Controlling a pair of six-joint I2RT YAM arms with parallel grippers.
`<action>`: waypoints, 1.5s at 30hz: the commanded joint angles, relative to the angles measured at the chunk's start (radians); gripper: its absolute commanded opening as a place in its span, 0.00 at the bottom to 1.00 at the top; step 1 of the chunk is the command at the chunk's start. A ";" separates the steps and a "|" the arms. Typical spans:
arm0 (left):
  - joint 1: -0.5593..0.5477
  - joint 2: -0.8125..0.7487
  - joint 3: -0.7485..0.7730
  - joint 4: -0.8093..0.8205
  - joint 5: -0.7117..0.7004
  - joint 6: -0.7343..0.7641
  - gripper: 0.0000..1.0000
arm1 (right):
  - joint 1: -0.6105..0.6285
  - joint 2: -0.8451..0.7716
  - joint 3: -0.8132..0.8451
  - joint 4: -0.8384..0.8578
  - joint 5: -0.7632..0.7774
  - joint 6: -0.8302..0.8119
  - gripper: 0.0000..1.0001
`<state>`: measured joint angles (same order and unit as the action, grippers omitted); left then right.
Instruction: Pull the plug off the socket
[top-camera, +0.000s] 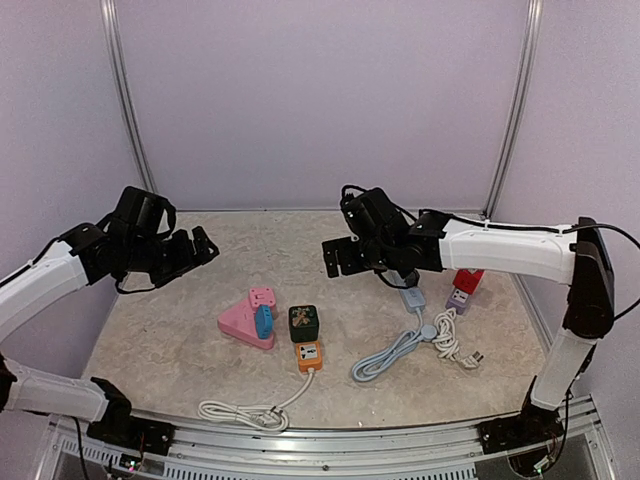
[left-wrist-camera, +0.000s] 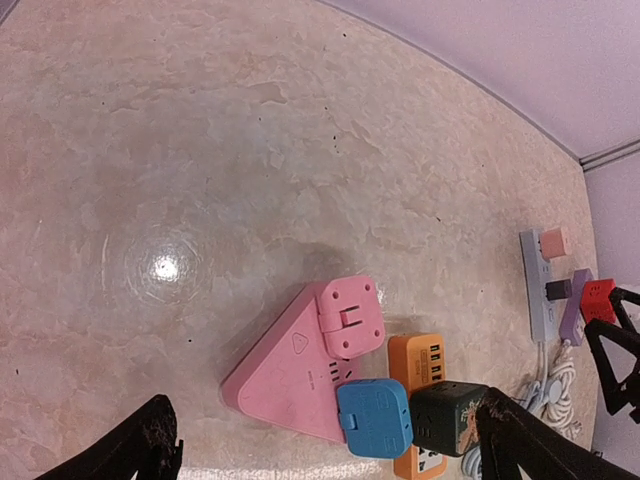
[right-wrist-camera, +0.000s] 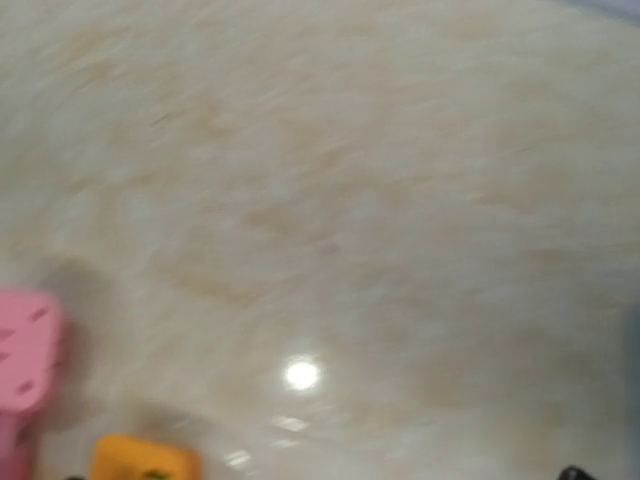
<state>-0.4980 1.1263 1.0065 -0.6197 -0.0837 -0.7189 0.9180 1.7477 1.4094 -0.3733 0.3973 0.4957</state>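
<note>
table: beige marbled | left-centre: pink triangular socket | beside it: orange socket, white cable | right: grey power strip, coiled grey cord, purple socket

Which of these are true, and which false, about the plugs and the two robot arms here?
1. A blue plug sits on the pink triangular socket. True.
2. The left end effector grips the blue plug. False: its fingers are spread wide and hold nothing.
3. A dark green cube plug sits on the orange power strip. True.
4. The right end effector rests on the table. False: it hangs above it, touching nothing.
</note>
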 joint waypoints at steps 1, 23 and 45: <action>0.005 -0.029 -0.058 0.008 0.057 -0.055 0.99 | 0.057 0.083 0.058 -0.045 -0.092 0.039 0.99; 0.049 0.015 -0.159 0.067 0.212 -0.020 0.99 | 0.224 0.459 0.488 -0.494 -0.101 0.253 0.85; 0.009 0.107 -0.086 0.101 0.240 -0.033 0.99 | 0.237 0.496 0.453 -0.692 0.072 0.248 0.38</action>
<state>-0.4603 1.2015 0.8669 -0.5323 0.1570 -0.7544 1.1484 2.2223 1.9144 -0.9306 0.3546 0.7788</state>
